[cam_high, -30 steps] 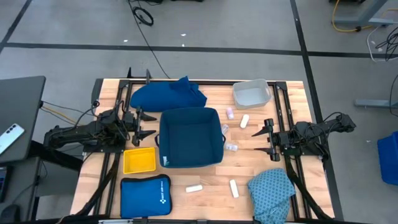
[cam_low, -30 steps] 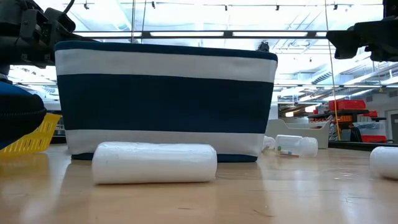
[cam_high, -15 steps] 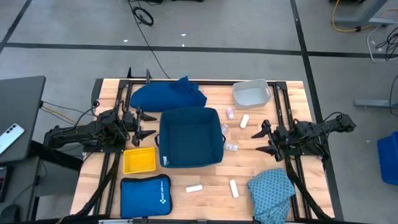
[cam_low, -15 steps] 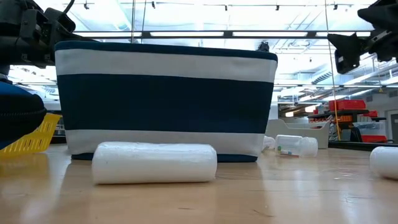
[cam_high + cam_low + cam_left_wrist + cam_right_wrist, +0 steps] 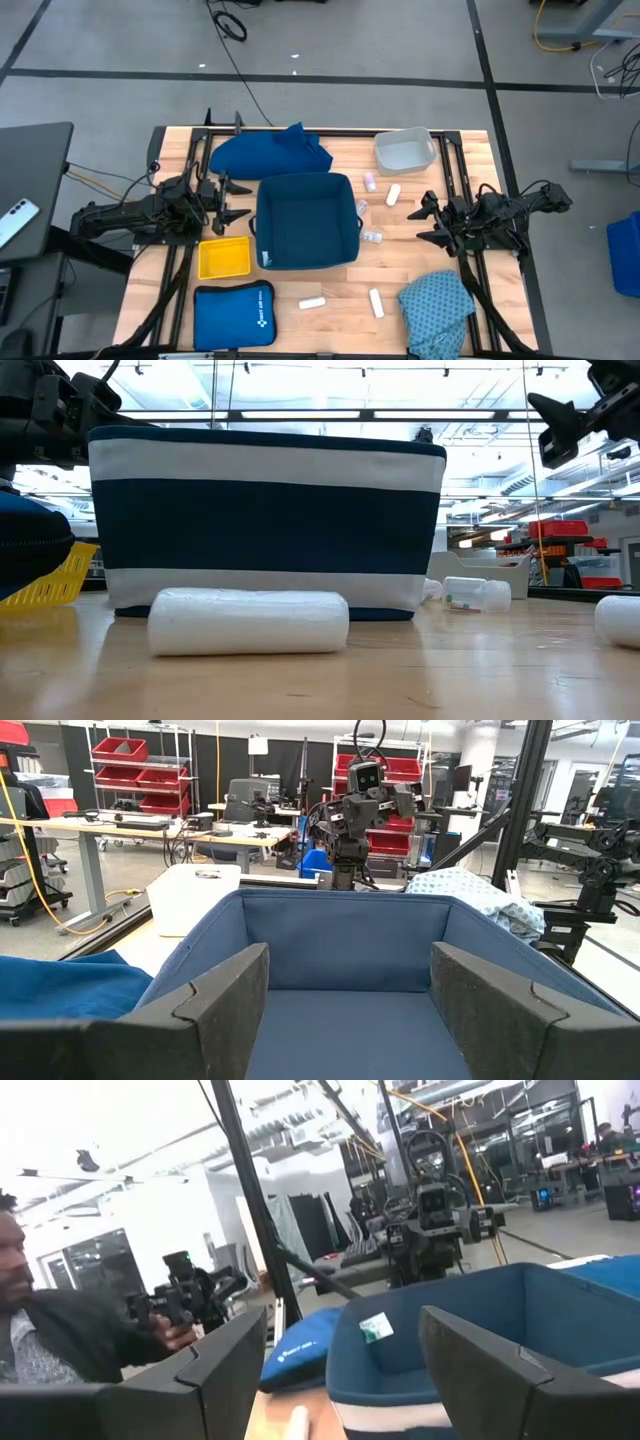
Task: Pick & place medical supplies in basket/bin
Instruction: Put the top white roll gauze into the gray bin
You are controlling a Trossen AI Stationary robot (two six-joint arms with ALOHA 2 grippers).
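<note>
In the middle of the table (image 5: 320, 285) the dark-blue basket (image 5: 306, 220) is sitting empty, and we are holding both arms at its sides. Our left gripper (image 5: 237, 201) is hovering just left of the basket, its fingers (image 5: 225, 995) spread wide and gripping nothing. Our right gripper (image 5: 425, 222) is hanging above the wood to the right of the basket, tilted, with its jaws standing apart and nothing between them.

The supplies are lying around the basket. One white roll (image 5: 393, 195) is resting near the clear bin (image 5: 405, 150) at the far right; two more white rolls (image 5: 312, 302) are lying in front of the basket, one of them (image 5: 376, 302) just beside the teal speckled cloth (image 5: 437, 310) at the near right corner. Tiny clear vials (image 5: 371, 237) are sitting close to the basket's right wall. The large dark-blue cloth (image 5: 270, 153) is lying bunched behind the basket. A yellow tray (image 5: 224, 257) and a bright-blue zip pouch (image 5: 233, 315) are sitting at the near left
</note>
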